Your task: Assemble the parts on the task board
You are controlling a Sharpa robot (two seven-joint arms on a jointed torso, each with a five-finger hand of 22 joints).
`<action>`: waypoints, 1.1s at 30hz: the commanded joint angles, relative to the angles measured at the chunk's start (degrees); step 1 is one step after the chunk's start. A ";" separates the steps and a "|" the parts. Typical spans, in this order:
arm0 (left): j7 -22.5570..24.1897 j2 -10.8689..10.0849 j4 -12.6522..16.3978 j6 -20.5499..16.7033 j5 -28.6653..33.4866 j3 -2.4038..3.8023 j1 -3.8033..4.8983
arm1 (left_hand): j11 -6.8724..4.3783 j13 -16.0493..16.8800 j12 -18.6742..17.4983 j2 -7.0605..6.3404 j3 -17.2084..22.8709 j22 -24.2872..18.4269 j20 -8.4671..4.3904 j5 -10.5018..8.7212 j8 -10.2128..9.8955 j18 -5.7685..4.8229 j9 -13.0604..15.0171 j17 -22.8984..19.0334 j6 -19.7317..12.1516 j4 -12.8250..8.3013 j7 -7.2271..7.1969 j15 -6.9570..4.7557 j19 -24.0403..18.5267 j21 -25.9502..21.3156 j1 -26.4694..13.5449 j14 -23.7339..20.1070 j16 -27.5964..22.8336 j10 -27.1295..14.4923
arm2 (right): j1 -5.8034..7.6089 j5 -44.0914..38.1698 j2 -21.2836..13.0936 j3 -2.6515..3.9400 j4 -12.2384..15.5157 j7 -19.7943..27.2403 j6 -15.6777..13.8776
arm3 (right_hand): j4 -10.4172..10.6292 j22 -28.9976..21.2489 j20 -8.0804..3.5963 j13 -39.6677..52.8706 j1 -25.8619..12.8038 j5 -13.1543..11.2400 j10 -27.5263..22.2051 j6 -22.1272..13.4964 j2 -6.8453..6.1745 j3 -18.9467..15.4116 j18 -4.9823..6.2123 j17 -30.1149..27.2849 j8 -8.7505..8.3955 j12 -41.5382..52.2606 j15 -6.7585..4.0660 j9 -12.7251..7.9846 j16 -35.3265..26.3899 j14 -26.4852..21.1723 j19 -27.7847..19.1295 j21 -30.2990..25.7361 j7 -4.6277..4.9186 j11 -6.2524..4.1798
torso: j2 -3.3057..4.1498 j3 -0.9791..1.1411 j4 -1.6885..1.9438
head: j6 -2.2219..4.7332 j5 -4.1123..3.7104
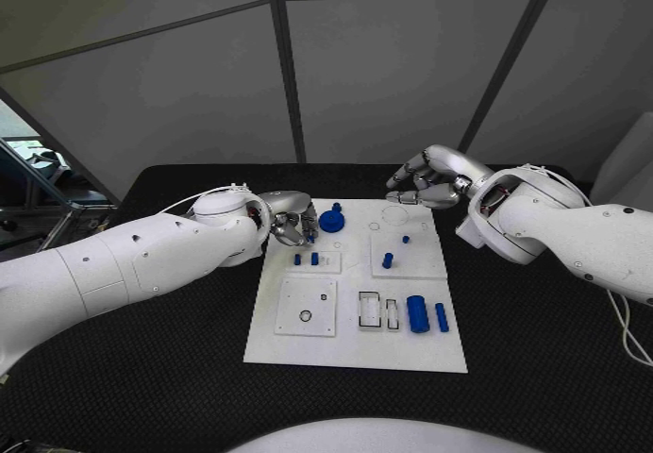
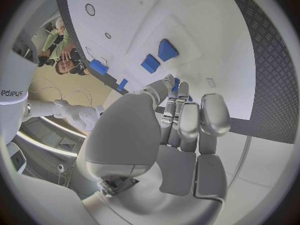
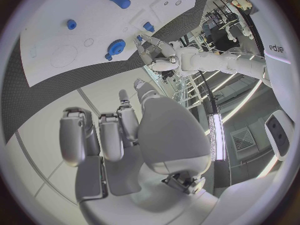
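Left hand (image 1: 289, 226) sits at the task board's (image 1: 357, 351) far-left edge beside a blue part (image 1: 332, 222), can't tell if it's gripping anything. Right hand (image 1: 428, 179) hovers past the far edge, fingers curled on nothing.

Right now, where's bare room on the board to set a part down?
Free: the board's near strip, below the square plate and the cylinders. Crowded: the far end, with the left hand by the blue knob and the right hand at the far edge.

The counter (image 1: 163, 349) is matt black with a fine woven, cloth-like texture. The board (image 1: 357, 354), centre frame, is smooth matt white plastic. Blue parts (image 1: 418, 314) look like smooth plastic. Both arms have glossy white shells; the left hand (image 1: 290, 225) and right hand (image 1: 425, 183) are satin silver metal.
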 commanded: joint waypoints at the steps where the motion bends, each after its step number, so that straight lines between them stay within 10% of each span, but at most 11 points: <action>1: -0.23 0.14 -0.12 0.57 0.19 0.02 0.06 | 0.24 -0.08 -0.30 -0.11 0.37 2.71 0.14 -0.07 -0.30 -5.95 -0.10 -0.18 -0.55 0.01 -0.06 0.19 -0.09 -0.39 -0.58 0.07 -0.04 -0.21 | 0.11 -0.19 0.05 0.04 0.06 0.29 -0.48 | -0.06 5.18 -0.20 1.61 0.25 0.20 -0.23 0.33 0.21 0.42 0.63 8.95 0.18 -0.15 -0.40 0.07 -0.22 4.59 0.01 -0.22 -0.09 -0.09 | 0.01 0.00 -0.03 | -0.01 0.00; 33: -0.75 0.21 -0.23 1.44 1.49 -0.01 0.00 | 0.29 -0.41 -2.59 -1.73 -1.01 2.34 0.43 -0.09 -3.21 -5.77 -1.15 -0.29 -3.12 0.89 -0.53 0.36 -0.29 -1.48 -3.52 -0.12 0.35 -0.76 | 0.11 -0.19 0.15 0.04 -0.08 0.52 -0.75 | -0.01 5.18 -0.22 1.56 0.28 0.22 -0.24 0.33 0.25 0.49 0.62 8.95 0.20 -0.19 -0.43 0.08 -0.23 4.59 0.02 -0.23 -0.10 -0.11 | 0.00 -0.01 -0.01 | -0.07 -0.05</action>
